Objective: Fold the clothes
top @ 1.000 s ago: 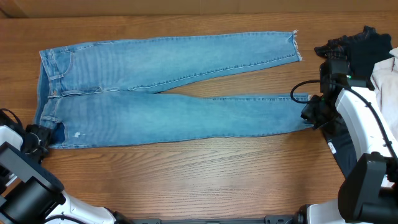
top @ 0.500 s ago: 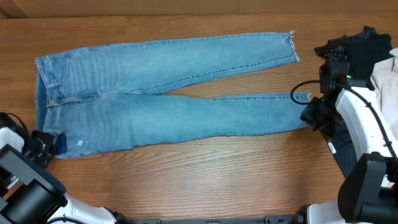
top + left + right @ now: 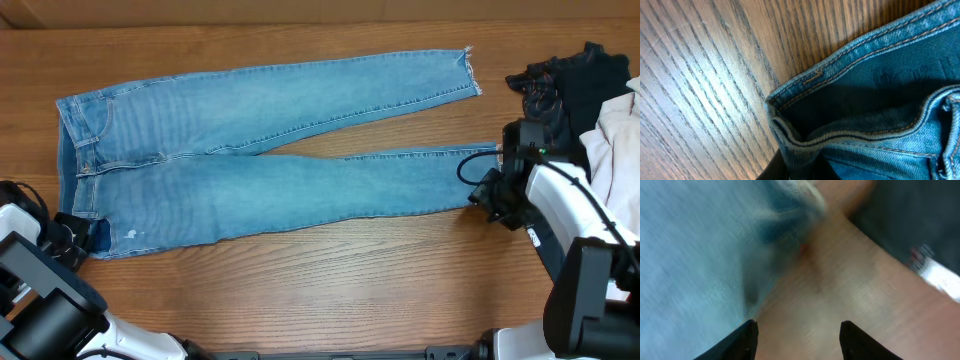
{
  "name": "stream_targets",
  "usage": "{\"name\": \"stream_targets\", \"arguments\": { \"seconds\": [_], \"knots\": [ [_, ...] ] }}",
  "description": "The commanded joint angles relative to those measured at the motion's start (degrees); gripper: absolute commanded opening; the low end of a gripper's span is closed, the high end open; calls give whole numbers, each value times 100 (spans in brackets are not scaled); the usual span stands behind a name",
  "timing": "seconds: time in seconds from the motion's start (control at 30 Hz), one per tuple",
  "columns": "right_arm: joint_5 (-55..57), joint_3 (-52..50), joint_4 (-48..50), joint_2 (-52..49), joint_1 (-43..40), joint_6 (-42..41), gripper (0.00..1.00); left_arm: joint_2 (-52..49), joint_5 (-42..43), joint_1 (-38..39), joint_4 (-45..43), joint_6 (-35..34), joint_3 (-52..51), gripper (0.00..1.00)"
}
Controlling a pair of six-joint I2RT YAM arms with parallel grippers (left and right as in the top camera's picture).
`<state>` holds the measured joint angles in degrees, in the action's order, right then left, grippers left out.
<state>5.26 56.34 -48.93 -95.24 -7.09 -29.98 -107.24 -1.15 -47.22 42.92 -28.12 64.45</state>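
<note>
Lying flat across the wooden table [image 3: 330, 290], the light blue jeans [image 3: 270, 140] have slid slightly left since the left gripper [image 3: 75, 236] pinched their waistband corner [image 3: 790, 95], while the right gripper [image 3: 485, 195], spread, has neared the lower hem [image 3: 487, 152]: a fold lift seems ready. Only the blurred right wrist view shows bare wood between its fingers [image 3: 747, 340].

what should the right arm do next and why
Probably ease the right gripper onto the near leg's hem and close. Its jaws stand open over the table just beside that hem, while the left gripper is shut on the jeans at the waistband corner, so the other end needs a hold before folding.
</note>
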Motion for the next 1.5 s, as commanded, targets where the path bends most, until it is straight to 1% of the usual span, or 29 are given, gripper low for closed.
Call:
{"name": "stream_targets", "arguments": {
  "seconds": [0.0,0.23,0.4,0.5,0.63,0.67,0.7,0.73,0.77,0.8,0.87,1.0,1.07,1.17,1.3,1.37,1.47],
  "knots": [
    [-35,-326,461,-7,-22,-9,56,-225,-584,-55,83,-61,-289,9],
    [-42,-699,1370,-9,-22,-55,56,-225,-522,-55,81,-61,-289,10],
    [2,-951,2031,-15,-22,-544,55,-225,-522,-39,125,-59,-289,11],
    [2,-1027,2238,-85,-22,-785,56,-225,-520,-39,144,-61,-289,11],
    [24,-1027,2420,-334,-22,-782,55,-225,-520,-39,164,-59,-289,11],
    [22,-1027,2468,-422,-22,-782,49,-225,-520,-39,177,-57,-289,10],
    [20,-1027,2522,-494,-22,-785,36,-225,-516,-37,199,-59,-289,4],
    [26,-1025,2540,-509,-22,-780,25,-225,-487,-37,219,-59,-289,4],
    [39,-1023,2542,-507,-24,-780,18,-225,-444,-37,245,-57,-289,4],
    [66,-981,2492,-479,-42,-780,9,-223,-313,-39,363,-57,-256,4],
    [66,-778,2201,-330,-142,-778,6,-203,-177,-39,769,-17,-28,4],
    [68,-192,1510,122,-391,-551,6,13,-179,-44,1491,-15,533,4],
    [70,302,940,411,-581,-435,6,369,-166,-33,1899,7,918,4],
    [256,1104,92,730,-866,-380,6,1099,15,-28,2164,136,1268,4],
    [269,1757,-531,859,-1060,26,6,1781,11,-28,2363,343,1456,4],
    [326,2159,-1032,892,-1180,24,6,2129,-94,-28,2520,415,1589,4],
    [328,2535,-1486,944,-1329,24,4,2516,-212,-39,2728,415,1740,4]
  ]
}}
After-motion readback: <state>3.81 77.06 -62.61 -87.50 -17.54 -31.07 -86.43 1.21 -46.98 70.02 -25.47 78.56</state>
